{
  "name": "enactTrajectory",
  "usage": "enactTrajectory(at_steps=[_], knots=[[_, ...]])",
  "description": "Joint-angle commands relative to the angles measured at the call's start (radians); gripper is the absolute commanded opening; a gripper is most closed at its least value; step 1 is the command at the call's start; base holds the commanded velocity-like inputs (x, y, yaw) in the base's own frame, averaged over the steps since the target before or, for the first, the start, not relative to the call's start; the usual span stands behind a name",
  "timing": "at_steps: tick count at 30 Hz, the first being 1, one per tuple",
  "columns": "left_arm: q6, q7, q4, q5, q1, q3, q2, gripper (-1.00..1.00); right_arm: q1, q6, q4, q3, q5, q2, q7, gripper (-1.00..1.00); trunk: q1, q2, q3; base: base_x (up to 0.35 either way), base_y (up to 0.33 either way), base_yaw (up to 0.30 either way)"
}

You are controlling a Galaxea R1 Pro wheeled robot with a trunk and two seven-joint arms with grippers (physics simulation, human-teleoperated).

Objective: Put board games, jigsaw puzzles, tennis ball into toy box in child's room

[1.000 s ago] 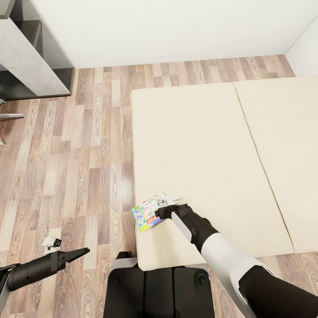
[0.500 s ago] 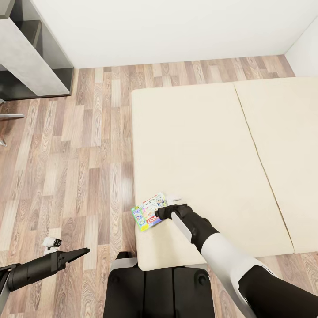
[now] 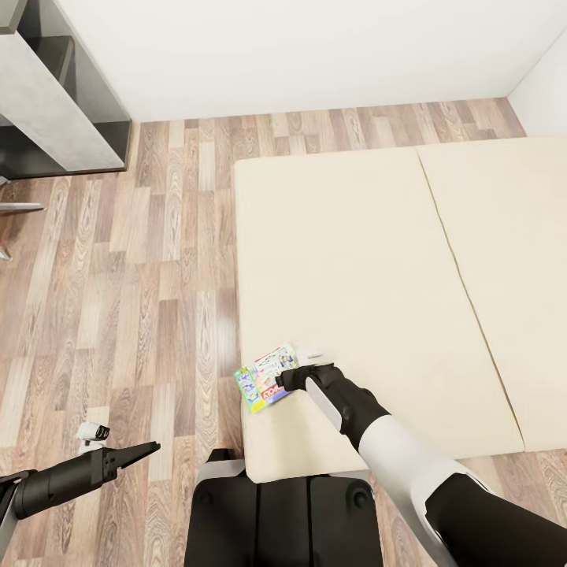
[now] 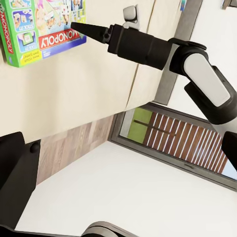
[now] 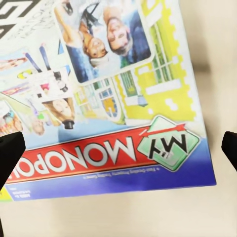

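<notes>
A white-and-green board game (image 3: 264,378) lettered MONOPOLY lies flat on the near left corner of the bed (image 3: 354,260). It also shows in the left wrist view (image 4: 34,27) and close up in the right wrist view (image 5: 108,98). My right gripper (image 3: 282,380) hovers at the box's near edge, open, with one fingertip (image 5: 10,150) over the printed lid and the other past its edge. From the side its fingers (image 4: 81,28) point at the box's red band. My left gripper (image 3: 153,448) hangs over the floor at the lower left, holding nothing. The toy box, tennis ball and jigsaw puzzles are out of view.
The beige mattress has a seam (image 3: 465,291) running front to back. Wood floor (image 3: 142,276) stretches left of the bed. The pale grey table (image 3: 35,90) and a dark cabinet (image 3: 79,63) stand at the upper left. My base (image 3: 283,512) is against the bed's foot.
</notes>
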Motion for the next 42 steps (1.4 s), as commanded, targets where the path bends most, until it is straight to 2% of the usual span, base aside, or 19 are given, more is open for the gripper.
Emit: enactTrajectory(at_steps=[1, 7, 16, 42], knots=[[0.011, -0.004, 0.0, -0.001, 0.0, 0.0, 0.0, 1.0, -0.001, 0.003, -0.001, 0.004, -0.011, 0.0, -0.009, 1.0, 0.001, -0.002, -0.001, 0.0, 0.0, 0.0], [0.011, -0.004, 0.0, -0.001, 0.0, 0.0, 0.0, 1.0, -0.001, 0.003, -0.001, 0.004, -0.011, 0.0, -0.001, 1.0, 0.001, -0.002, -0.001, 0.0, 0.0, 0.0], [0.011, -0.004, 0.0, 0.0, 0.0, 0.0, 0.0, 1.0, -0.001, 0.003, -0.003, 0.004, -0.011, 0.0, 0.053, 1.0, 0.001, -0.002, -0.001, 0.0, 0.0, 0.0], [0.011, -0.004, -0.001, 0.0, 0.0, 0.0, 0.0, 1.0, -0.001, 0.003, -0.003, 0.004, -0.013, 0.0, 0.062, 1.0, 0.001, -0.002, -0.001, 0.0, 0.0, 0.0]])
